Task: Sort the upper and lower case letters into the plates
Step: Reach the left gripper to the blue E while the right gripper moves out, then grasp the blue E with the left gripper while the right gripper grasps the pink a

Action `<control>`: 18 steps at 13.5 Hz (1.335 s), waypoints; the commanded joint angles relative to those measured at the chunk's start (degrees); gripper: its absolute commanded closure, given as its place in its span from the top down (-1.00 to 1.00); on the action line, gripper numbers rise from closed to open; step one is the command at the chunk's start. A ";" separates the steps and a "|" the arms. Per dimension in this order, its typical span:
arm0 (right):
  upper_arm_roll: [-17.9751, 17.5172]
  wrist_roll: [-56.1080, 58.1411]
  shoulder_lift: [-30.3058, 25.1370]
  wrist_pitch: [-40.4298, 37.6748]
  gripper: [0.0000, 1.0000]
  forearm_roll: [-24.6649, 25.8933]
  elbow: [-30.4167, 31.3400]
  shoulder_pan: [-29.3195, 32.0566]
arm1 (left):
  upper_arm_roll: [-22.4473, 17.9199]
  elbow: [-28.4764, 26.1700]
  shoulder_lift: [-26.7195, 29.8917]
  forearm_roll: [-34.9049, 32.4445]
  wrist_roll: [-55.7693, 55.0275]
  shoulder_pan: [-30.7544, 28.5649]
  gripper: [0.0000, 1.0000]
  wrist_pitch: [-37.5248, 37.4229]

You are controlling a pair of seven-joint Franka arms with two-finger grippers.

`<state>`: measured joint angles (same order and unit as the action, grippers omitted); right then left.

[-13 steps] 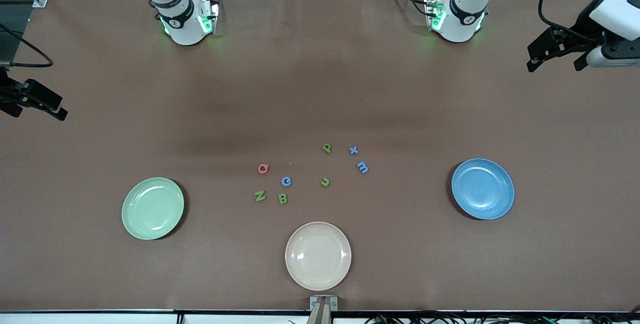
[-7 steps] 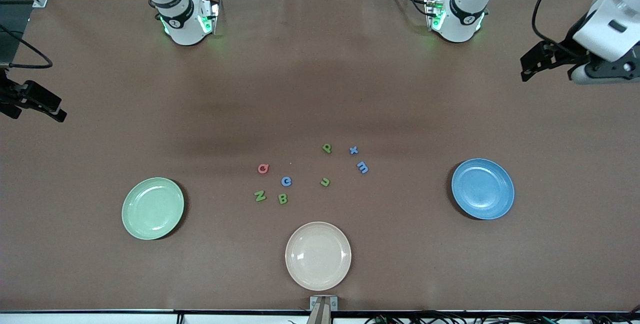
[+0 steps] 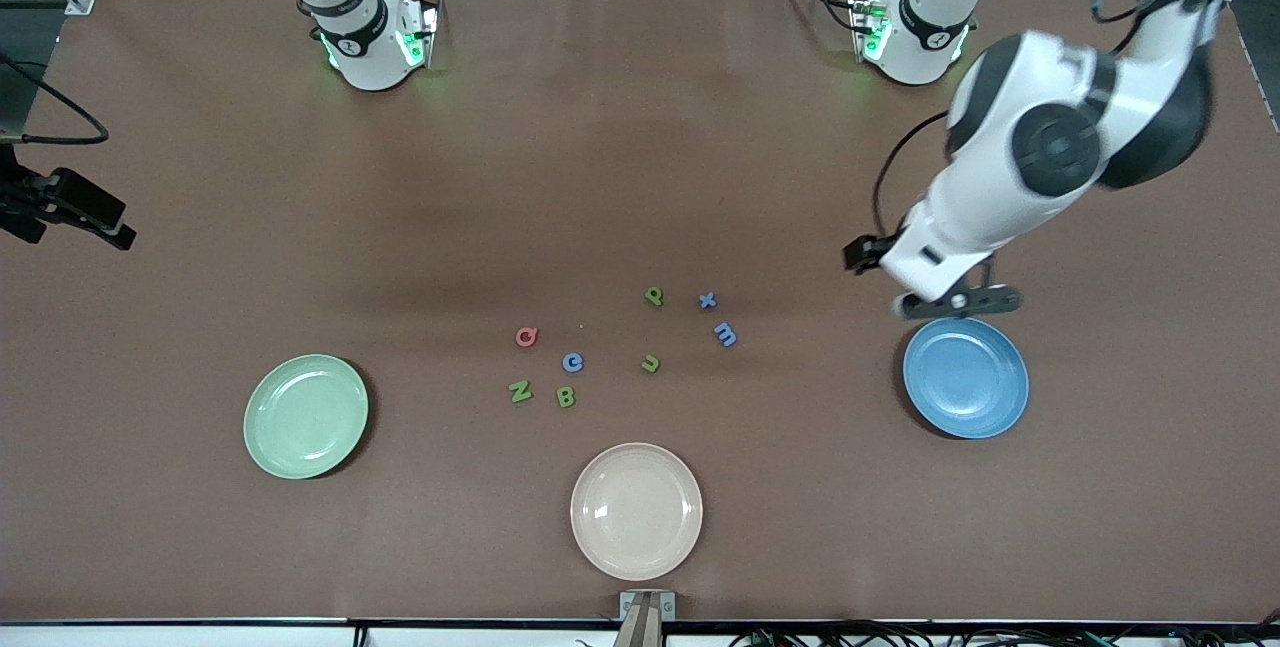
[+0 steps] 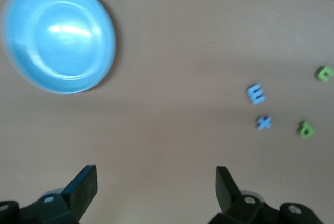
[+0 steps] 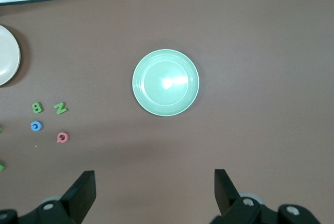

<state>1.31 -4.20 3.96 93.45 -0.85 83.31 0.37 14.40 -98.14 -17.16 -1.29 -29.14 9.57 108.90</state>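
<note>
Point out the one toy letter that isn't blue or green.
The red letter, toward the right arm's end of the cluster. Every other letter on the table is blue or green; this is the only red one, lying farther from the front camera than the green N.

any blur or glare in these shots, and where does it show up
Front view: the left arm is smeared by motion, while the letters and plates stay crisp. Left wrist view: soft overall, with a white glare patch on the blue plate. Right wrist view: sharp, with a small bright highlight on the mint green plate.
</note>
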 commanded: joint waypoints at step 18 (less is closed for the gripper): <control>-1.05 -29.69 25.91 22.70 1.00 -1.08 5.34 -21.89 | -1.48 15.17 -31.35 -10.31 -40.38 14.85 0.17 18.89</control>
<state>-0.29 -27.64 29.07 111.19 -1.29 84.66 -19.03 13.57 -84.07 -47.70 -10.10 -67.75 23.03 127.99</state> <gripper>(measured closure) 0.000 0.304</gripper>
